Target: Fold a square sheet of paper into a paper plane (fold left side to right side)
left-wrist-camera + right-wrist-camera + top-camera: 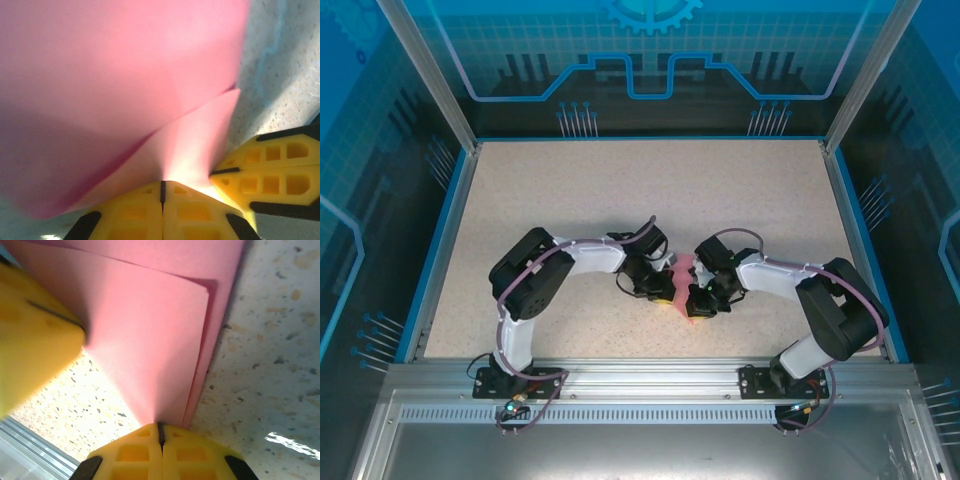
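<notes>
Paper, salmon-pink, one square sheet (682, 268), sits at the near middle of the speckled bench (620, 190). It is doubled over, so two layers show, and the upper layer's corner stops just short of the lower layer's edge. Two pairs of yellow jaws pinch the sheet side by side at its near side. The left jaws, on the left arm (535, 275), are closed to the sheet's left, with paper running out of the seam between them. The right jaws, on the right arm (830, 310), are closed on the edge just to the right. The paired grips seem meant to keep the turned-over half lined up for creasing. Count: one sheet, two arms, two pairs of jaws.
</notes>
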`<state>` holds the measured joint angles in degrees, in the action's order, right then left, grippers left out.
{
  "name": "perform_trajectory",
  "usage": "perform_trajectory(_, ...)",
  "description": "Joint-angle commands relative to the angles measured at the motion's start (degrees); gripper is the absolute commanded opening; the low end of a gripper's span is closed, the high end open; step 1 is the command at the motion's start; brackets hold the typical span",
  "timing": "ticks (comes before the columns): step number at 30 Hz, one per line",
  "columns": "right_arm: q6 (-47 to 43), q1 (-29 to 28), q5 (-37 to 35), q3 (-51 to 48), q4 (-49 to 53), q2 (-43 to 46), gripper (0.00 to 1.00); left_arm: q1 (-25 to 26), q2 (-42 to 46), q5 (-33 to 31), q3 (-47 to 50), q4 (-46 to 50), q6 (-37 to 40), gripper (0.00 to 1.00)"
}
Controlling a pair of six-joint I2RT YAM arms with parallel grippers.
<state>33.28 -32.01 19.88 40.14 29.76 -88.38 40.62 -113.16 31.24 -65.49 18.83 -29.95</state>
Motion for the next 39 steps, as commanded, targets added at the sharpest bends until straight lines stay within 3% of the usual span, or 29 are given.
perform_trajectory(1,-0.6,-0.5,-9.1,-2.7,6.5,-2.1,0.0,-5.3,1.1,-8.8,1.2,6.3,4.0,0.06)
perform_trajectory(9,-0.7,-0.6,-9.2,-2.5,7.2,-1.6,0.0,-12.0,2.0,-10.1,2.9,8.7,8.2,0.06)
perform_trajectory(15,-0.8,-0.6,-8.1,-2.1,6.5,-1.3,0.0,-12.5,7.4,-8.7,4.4,8.6,7.7,0.06)
perform_trajectory(23,-0.3,-0.6,-7.4,-1.4,5.6,-1.3,0.0,-4.5,13.1,-2.9,4.4,3.7,2.6,0.1)
perform_trajectory(30,0.0,-0.8,-6.7,-1.3,4.9,-1.3,0.0,1.4,6.8,-0.6,0.1,-1.0,-0.8,0.11)
perform_trajectory(39,0.2,-1.1,-5.2,-0.9,4.5,1.0,0.0,3.5,-1.3,-2.3,-4.4,2.0,0.0,0.11)
